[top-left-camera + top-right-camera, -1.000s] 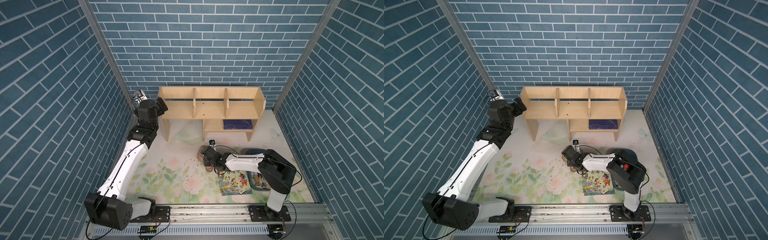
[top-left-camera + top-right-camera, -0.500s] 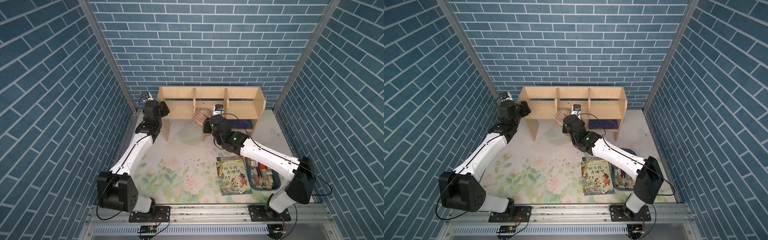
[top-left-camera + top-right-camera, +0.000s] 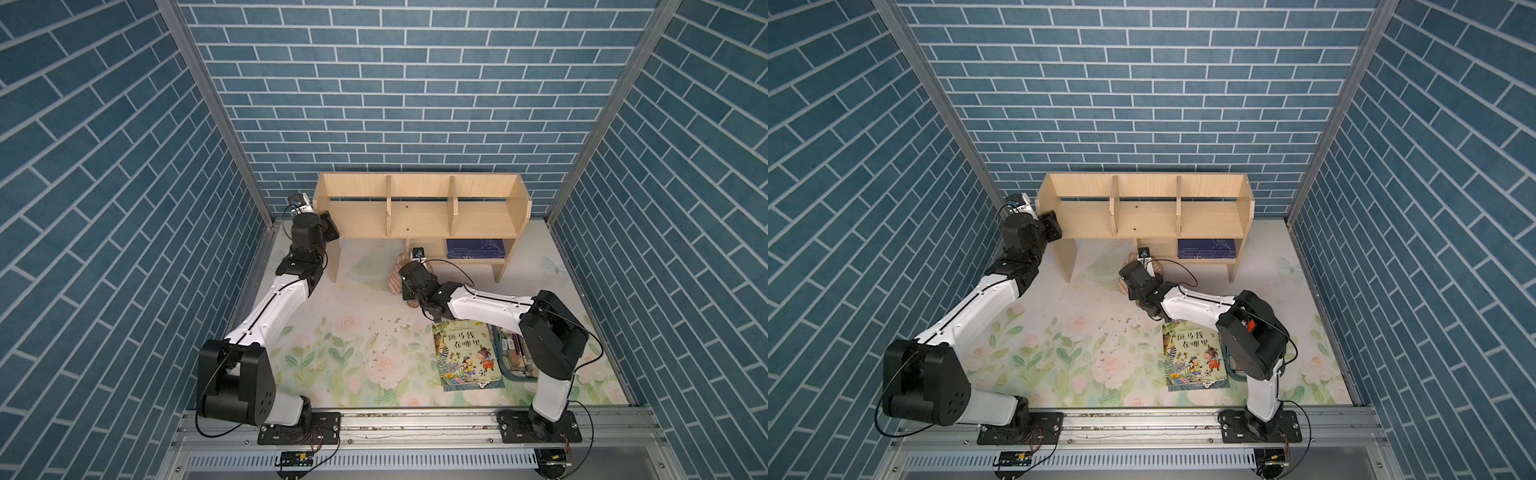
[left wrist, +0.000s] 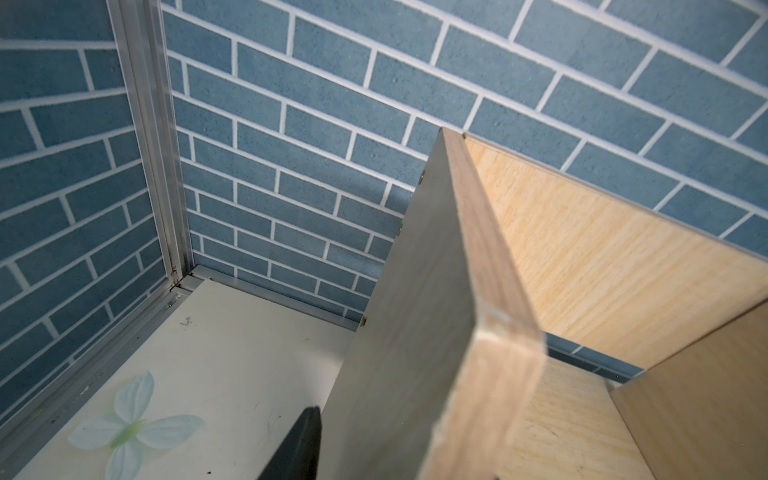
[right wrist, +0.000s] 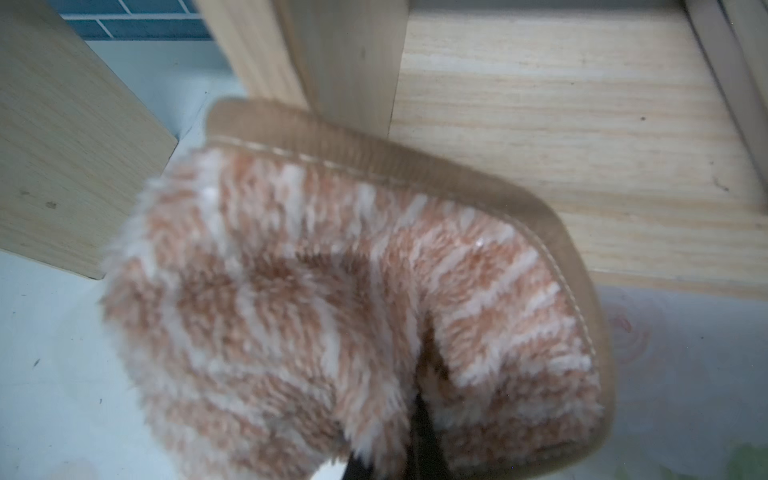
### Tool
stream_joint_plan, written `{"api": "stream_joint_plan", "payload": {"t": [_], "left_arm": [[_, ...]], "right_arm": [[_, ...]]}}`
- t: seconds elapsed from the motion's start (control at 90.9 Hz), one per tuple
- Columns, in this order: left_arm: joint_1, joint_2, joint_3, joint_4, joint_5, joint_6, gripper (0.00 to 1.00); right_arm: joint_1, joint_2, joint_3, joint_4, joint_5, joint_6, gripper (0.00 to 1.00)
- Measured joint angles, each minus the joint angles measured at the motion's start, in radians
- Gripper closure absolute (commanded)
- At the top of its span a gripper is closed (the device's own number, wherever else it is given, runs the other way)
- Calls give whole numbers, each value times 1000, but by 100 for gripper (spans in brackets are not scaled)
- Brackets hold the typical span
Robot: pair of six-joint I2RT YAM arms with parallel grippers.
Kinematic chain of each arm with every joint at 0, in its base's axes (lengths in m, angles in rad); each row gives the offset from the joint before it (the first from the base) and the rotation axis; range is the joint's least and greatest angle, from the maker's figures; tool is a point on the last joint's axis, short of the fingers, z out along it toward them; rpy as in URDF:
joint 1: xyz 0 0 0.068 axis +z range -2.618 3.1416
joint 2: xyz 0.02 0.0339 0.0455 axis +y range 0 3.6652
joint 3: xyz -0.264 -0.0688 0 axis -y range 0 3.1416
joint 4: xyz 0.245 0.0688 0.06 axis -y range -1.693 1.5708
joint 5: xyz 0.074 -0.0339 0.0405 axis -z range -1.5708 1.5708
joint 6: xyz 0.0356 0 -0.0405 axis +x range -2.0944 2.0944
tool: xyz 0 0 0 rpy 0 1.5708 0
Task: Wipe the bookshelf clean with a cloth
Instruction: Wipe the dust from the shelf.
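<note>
Right gripper (image 5: 417, 440) had retreated down-frame from the bookshelf (image 3: 419, 216), pinching the soft, light cloth (image 5: 332, 291) mid-fold; left gripper (image 3: 329, 226) gap could not be told.

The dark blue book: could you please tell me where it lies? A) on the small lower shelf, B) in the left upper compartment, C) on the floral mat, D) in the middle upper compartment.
A: in a top view the dark blue book lies flat on the small lower shelf of the bookshelf, beneath the right upper compartment.
</note>
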Motion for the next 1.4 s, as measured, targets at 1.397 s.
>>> {"api": "stream_joint_plan", "payload": {"t": [1.397], "left_arm": [[6,-16,-23,20,13,114,94]], "right_arm": [[-468,-365,-428,73,-72,23,100]]}}
